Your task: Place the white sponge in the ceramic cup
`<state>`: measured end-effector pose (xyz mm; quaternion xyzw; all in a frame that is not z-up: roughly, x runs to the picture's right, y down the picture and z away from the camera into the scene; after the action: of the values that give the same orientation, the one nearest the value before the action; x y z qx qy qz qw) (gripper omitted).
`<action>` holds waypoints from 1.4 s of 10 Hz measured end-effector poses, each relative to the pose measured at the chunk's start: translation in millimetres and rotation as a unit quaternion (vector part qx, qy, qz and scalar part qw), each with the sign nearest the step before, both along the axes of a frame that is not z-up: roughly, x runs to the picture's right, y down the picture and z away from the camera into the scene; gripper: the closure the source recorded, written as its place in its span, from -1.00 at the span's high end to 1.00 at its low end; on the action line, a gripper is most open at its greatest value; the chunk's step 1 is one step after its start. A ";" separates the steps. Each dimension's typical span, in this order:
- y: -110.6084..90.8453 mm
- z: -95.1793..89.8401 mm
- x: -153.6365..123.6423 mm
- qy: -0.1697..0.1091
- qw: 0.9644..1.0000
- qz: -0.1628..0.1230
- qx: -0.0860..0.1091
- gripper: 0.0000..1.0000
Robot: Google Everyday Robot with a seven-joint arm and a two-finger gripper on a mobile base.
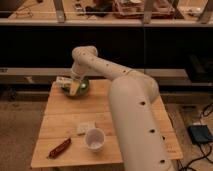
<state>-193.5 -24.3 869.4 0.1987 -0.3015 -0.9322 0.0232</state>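
Note:
The white sponge (86, 127) lies flat on the wooden table (60, 110), near the front, just up and left of the ceramic cup (95, 139). The cup stands upright with its pale inside showing. My gripper (74, 88) is at the far left of the table, down over the dark-green bowl (77, 91), well away from the sponge and the cup. A pale yellowish thing sits at the gripper's tip in the bowl. My white arm (135, 115) reaches across the table's right half.
A white packet with dark print (62, 80) lies beside the bowl's left edge. A red-brown packet (59, 148) lies at the front left corner. A blue device (200, 134) with cables sits on the floor at right. Dark shelving stands behind the table.

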 end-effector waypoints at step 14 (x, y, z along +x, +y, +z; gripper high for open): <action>125.5 -66.8 12.8 0.033 0.998 -0.042 0.015 0.52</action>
<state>-180.6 101.2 802.6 0.1552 -0.2942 -0.9430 -0.0090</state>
